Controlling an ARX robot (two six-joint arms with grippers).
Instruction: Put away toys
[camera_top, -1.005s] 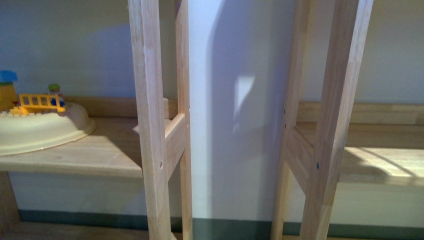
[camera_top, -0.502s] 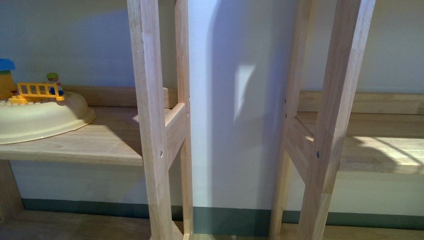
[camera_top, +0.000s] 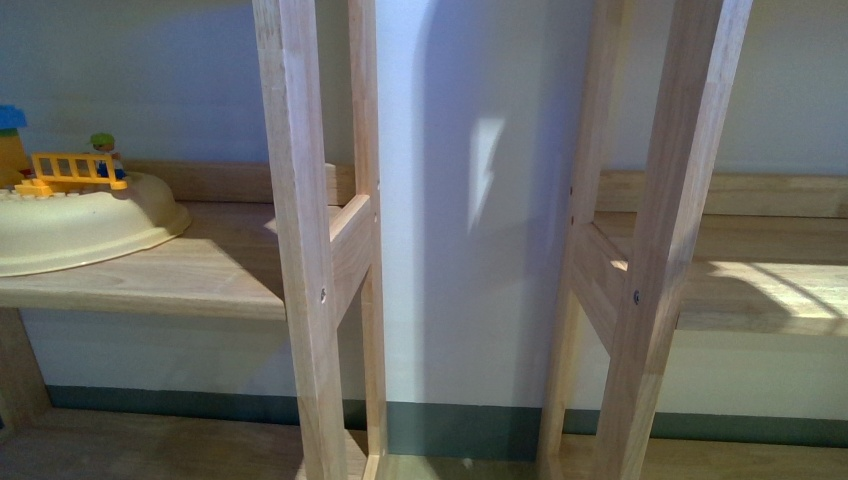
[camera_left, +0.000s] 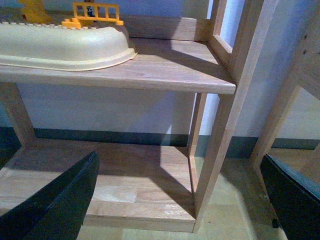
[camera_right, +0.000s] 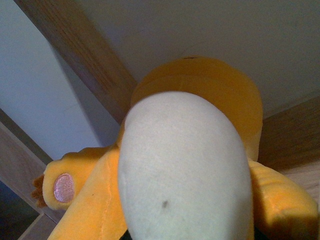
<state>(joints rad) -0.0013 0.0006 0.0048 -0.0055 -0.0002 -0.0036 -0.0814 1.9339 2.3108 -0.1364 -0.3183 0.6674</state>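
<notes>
The plush toy (camera_right: 190, 165) fills the right wrist view, pressed close against the camera; the right pincer itself is hidden, so its grip cannot be told. The left pincer (camera_left: 175, 200) spreads wide, angled toward the lower shelf (camera_left: 135, 185).

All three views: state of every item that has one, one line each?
Plush toy: fills the right wrist view, off any surface, apparently held; the grip itself is hidden.
Left gripper: open, empty, in front of the lower shelf.
Right gripper: not visible behind the toy.
Cream block base: resting flat on the left upper shelf, blocks upright on it.
Right shelf: nothing seen on the visible part.
</notes>
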